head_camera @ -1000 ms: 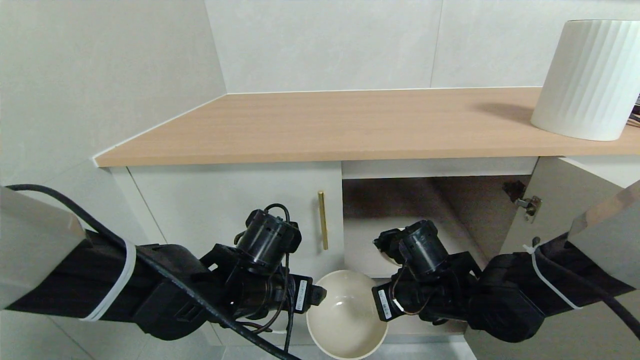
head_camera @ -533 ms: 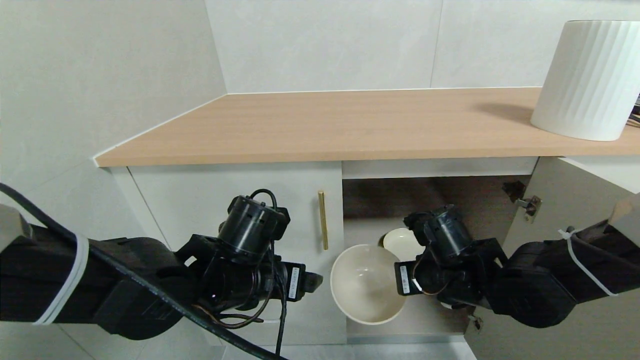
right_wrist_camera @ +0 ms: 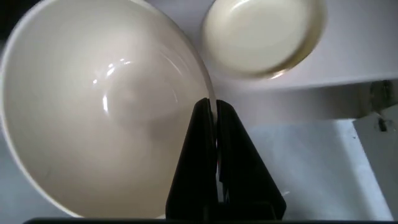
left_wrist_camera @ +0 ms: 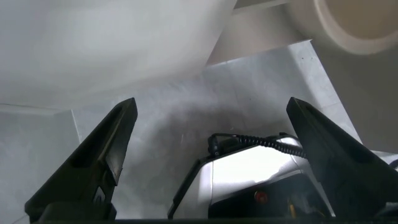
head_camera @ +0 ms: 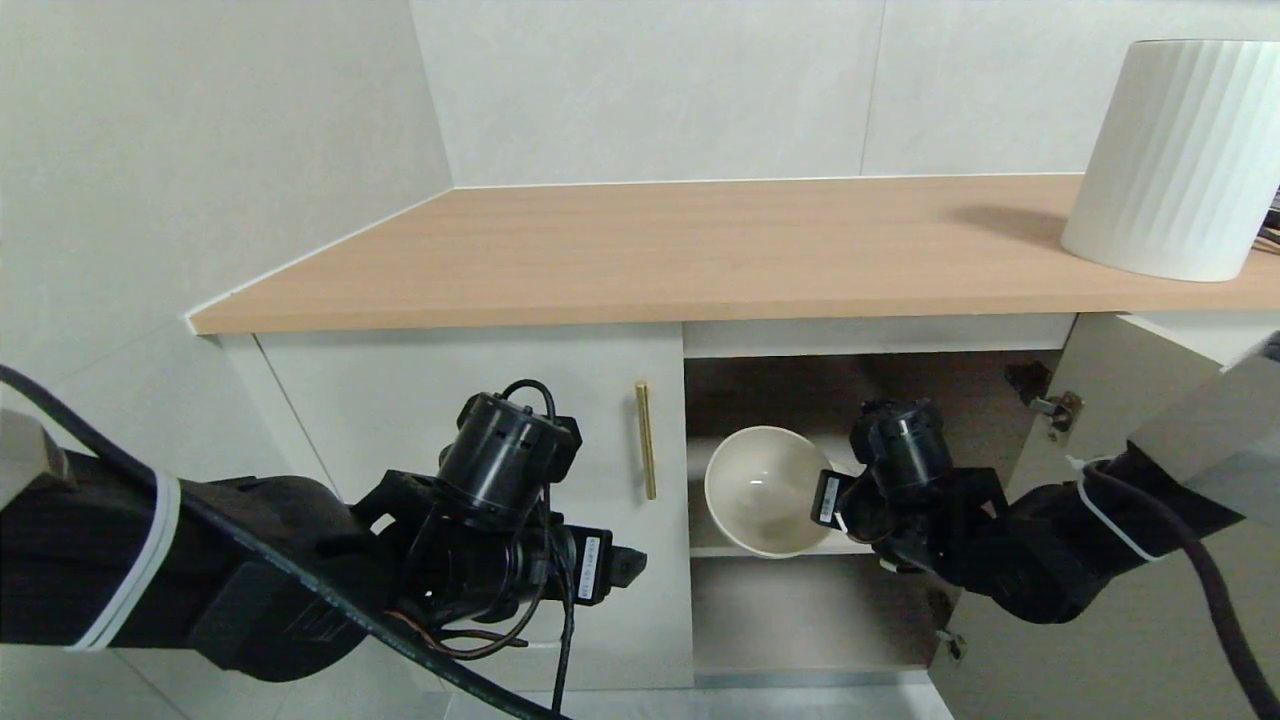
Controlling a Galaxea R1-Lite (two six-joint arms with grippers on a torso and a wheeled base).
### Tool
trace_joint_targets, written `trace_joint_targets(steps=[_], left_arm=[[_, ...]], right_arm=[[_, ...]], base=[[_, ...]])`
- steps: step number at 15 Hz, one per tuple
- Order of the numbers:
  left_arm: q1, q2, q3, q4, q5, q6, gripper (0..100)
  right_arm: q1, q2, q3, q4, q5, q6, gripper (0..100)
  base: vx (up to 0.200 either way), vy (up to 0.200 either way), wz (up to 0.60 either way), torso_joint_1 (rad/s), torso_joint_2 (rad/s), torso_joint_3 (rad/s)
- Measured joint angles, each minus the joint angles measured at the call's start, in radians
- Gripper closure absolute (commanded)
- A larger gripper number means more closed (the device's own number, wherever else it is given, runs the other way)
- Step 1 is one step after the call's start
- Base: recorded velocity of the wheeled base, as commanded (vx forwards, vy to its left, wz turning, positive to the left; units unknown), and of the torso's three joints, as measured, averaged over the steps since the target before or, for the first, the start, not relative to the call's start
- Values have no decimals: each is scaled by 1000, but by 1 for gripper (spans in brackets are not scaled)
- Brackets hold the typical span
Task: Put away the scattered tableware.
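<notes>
Cabinet [head_camera: 450, 400] under wooden countertop [head_camera: 650, 250], right door open. White ribbed container [head_camera: 1175, 160] stands at the countertop's right edge. Cream bowl [head_camera: 765, 490] is at the open compartment, just above the front edge of the shelf [head_camera: 720, 548], tilted, clamped at its rim by the right gripper [head_camera: 828, 497]. Left gripper [head_camera: 625, 570] hangs before the closed left door, fingers spread wide, holding nothing. Small dish [right_wrist_camera: 264, 37] sits on the shelf beyond the bowl.

Tilted cream bowl [head_camera: 762, 488], held aloft

Glossy, smooth bowl [head_camera: 765, 490]; matt wood-grain countertop [head_camera: 650, 250]; shiny metal handle [head_camera: 645, 440].
</notes>
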Motion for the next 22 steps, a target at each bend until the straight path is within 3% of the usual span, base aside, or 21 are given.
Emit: trace_joint_targets(steps=[10, 22], left_arm=[[-10, 11, 1, 0, 2, 1, 0], [-12, 17, 3, 0, 0, 0, 0]], right_arm=[[-136, 171, -168, 7, -89, 1, 100], [-184, 249, -229, 16, -84, -4, 100]], base=[[0, 0, 0, 0, 0, 0], [0, 0, 0, 0, 0, 0]])
